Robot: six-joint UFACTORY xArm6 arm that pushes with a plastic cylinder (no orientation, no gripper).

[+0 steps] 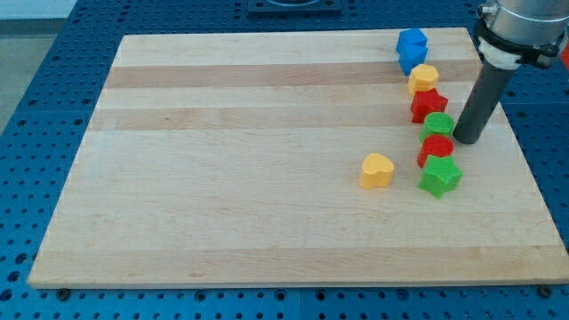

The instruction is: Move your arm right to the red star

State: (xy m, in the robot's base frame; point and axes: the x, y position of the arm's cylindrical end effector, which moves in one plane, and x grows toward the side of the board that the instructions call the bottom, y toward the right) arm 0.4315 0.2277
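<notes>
Nearest you sits the green star (439, 176), with a yellow heart (377, 170) to its left. Behind it, 1 green block is partly hidden by 1 red block. You see no gripper: my tip (468, 140) stands just right of that green block, near the red star (428, 104). Beyond: 1 yellow block (424, 78), 2 blue blocks (412, 49), shapes unclear.
</notes>
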